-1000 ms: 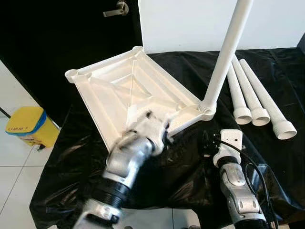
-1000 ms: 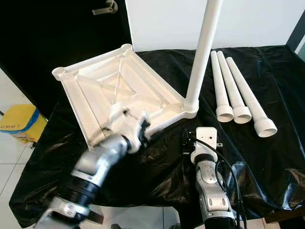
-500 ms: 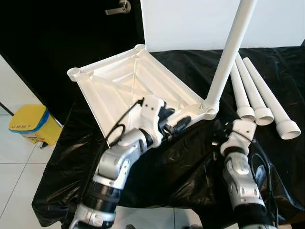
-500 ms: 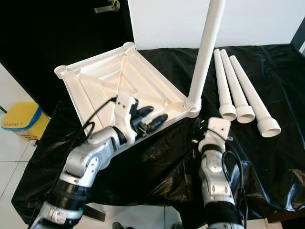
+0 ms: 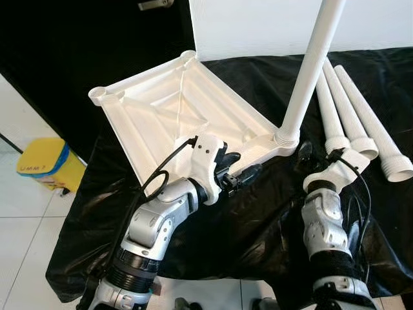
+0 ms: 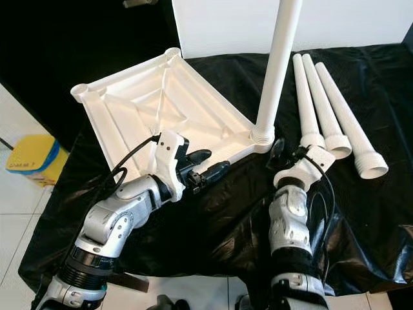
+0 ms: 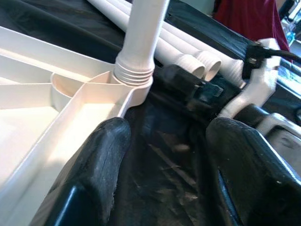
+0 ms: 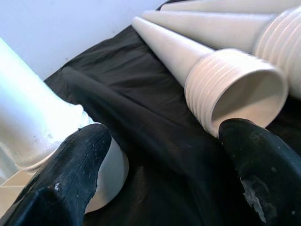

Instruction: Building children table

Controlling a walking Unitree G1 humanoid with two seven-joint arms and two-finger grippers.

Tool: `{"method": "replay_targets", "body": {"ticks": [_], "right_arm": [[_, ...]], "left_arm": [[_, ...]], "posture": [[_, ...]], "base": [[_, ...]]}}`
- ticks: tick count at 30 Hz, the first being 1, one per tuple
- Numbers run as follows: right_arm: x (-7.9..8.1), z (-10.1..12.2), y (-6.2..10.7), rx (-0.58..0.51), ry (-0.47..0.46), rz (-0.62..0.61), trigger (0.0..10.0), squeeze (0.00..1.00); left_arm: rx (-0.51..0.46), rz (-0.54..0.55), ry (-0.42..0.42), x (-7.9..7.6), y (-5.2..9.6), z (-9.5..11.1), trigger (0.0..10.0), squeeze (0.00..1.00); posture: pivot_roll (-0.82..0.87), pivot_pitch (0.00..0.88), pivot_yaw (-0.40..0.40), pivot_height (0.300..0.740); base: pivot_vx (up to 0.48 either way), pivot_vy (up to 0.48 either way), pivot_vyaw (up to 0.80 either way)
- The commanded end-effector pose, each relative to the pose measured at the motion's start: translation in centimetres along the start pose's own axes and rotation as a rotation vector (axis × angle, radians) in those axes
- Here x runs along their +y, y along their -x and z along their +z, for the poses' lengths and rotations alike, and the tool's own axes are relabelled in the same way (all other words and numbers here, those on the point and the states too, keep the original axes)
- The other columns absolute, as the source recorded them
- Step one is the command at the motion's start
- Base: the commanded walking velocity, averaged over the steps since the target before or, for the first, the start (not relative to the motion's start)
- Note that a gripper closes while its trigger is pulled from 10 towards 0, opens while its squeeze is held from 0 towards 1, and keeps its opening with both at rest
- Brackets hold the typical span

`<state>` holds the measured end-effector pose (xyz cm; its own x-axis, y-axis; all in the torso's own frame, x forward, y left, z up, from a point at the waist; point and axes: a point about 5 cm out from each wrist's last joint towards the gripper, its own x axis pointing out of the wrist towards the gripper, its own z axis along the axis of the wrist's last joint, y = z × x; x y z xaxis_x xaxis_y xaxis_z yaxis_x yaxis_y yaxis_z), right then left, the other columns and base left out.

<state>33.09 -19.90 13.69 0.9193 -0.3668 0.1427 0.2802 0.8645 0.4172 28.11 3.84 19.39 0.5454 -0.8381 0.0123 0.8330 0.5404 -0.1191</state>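
The white plastic tabletop (image 5: 169, 115) lies upside down on the black-covered table. One white leg (image 5: 313, 70) stands upright, screwed into the near right corner socket (image 7: 135, 75). Three loose legs (image 5: 353, 116) lie side by side to its right. My left gripper (image 5: 248, 163) is open, level with the tabletop's front edge and just left of that corner, with nothing between its fingers (image 7: 101, 157). My right gripper (image 5: 318, 155) is open over the cloth between the standing leg's base (image 8: 33, 125) and the nearest loose leg's threaded end (image 8: 235, 89), holding nothing.
A black sheet (image 5: 258, 226) covers the table and hangs over its front edge. A white panel (image 5: 258, 26) stands behind the table, with a dark door to the left. A yellow bin (image 5: 48, 169) sits on the tiled floor at the left.
My left gripper has swung off the tabletop's front rim and now points right toward the leg corner. My right gripper has moved forward toward the standing leg's base and the loose legs.
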Motion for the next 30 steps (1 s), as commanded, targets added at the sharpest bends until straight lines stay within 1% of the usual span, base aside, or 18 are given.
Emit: {"method": "replay_targets", "body": {"ticks": [1, 9, 11, 12, 18, 19, 20, 21, 23, 24, 26, 27, 29, 30], "right_arm": [[-0.2, -0.3, -0.1, 0.009, -0.025, -0.011, 10.0, 0.0], [-0.2, -0.2, -1.1, 0.002, -0.068, -0.007, 10.0, 0.0], [0.0, -0.2, -1.5, -0.001, -0.078, 0.008, 10.0, 0.0], [0.3, -0.1, -1.9, 0.003, -0.085, 0.028, 10.0, 0.0], [0.7, -0.1, -2.3, 0.008, -0.087, 0.047, 10.0, 0.0], [0.8, -0.1, -2.5, 0.009, -0.088, 0.053, 7.8, 0.0], [1.0, 0.1, -2.8, 0.009, -0.092, 0.063, 5.1, 0.0], [1.3, 0.3, -3.2, 0.009, -0.096, 0.076, 4.9, 0.0], [1.5, 0.5, -3.5, 0.009, -0.099, 0.084, 4.9, 0.0], [1.7, 0.7, -3.8, 0.006, -0.103, 0.096, 4.0, 0.0], [1.7, 0.7, -3.8, 0.006, -0.103, 0.096, 4.0, 0.0], [2.0, 0.9, -4.1, 0.003, -0.105, 0.104, 6.0, 0.0], [2.0, 0.9, -4.1, 0.003, -0.105, 0.104, 6.0, 0.0], [2.2, 1.3, -4.5, 0.001, -0.109, 0.11, 6.4, 0.0]], "left_arm": [[0.028, -0.13, 0.004, -0.9, 0.3, -0.4, 10.0, 0.0], [0.045, -0.132, 0.012, -1.2, 0.8, -0.5, 10.0, 0.0], [0.051, -0.131, 0.016, -1.2, 1.0, -0.5, 10.0, 0.0], [0.056, -0.131, 0.02, -1.3, 1.1, -0.5, 10.0, 0.0], [0.06, -0.136, 0.023, -1.4, 1.1, -0.5, 10.0, 0.0], [0.061, -0.141, 0.024, -1.5, 1.2, -0.5, 10.0, 0.0], [0.063, -0.144, 0.025, -1.6, 1.2, -0.4, 10.0, 0.0], [0.064, -0.145, 0.027, -1.6, 1.2, -0.4, 10.0, 0.0], [0.065, -0.144, 0.028, -1.6, 1.2, -0.4, 10.0, 0.0], [0.066, -0.144, 0.03, -1.7, 1.2, -0.4, 10.0, 0.0], [0.066, -0.144, 0.03, -1.7, 1.2, -0.4, 10.0, 0.0], [0.065, -0.144, 0.032, -1.7, 1.3, -0.4, 10.0, 0.0], [0.065, -0.144, 0.032, -1.7, 1.3, -0.4, 10.0, 0.0], [0.065, -0.144, 0.033, -1.7, 1.3, -0.4, 10.0, 0.0]], "posture": [[-0.16, 0.169, 0.117, 0.74], [-0.14, 0.187, 0.129, 0.74], [-0.13, 0.194, 0.139, 0.74], [-0.13, 0.2, 0.149, 0.74], [-0.13, 0.203, 0.156, 0.74], [-0.13, 0.208, 0.158, 0.74], [-0.13, 0.21, 0.159, 0.74], [-0.13, 0.212, 0.16, 0.74], [-0.13, 0.212, 0.16, 0.74], [-0.12, 0.213, 0.161, 0.74], [-0.12, 0.213, 0.161, 0.74], [-0.12, 0.214, 0.16, 0.74], [-0.12, 0.214, 0.16, 0.74], [-0.12, 0.212, 0.16, 0.74]], "base": [[0.0, 0.0, 0.0], [0.0, 0.0, 0.0], [0.0, 0.0, 0.0], [0.0, 0.0, 0.0], [0.0, 0.0, 0.0], [0.0, 0.0, 0.0], [0.0, 0.0, 0.0], [0.0, 0.0, 0.0], [0.0, 0.0, 0.0], [0.0, 0.0, 0.0], [0.0, 0.0, 0.0], [0.0, 0.0, 0.0], [0.0, 0.0, 0.0], [0.0, 0.0, 0.0]]}}
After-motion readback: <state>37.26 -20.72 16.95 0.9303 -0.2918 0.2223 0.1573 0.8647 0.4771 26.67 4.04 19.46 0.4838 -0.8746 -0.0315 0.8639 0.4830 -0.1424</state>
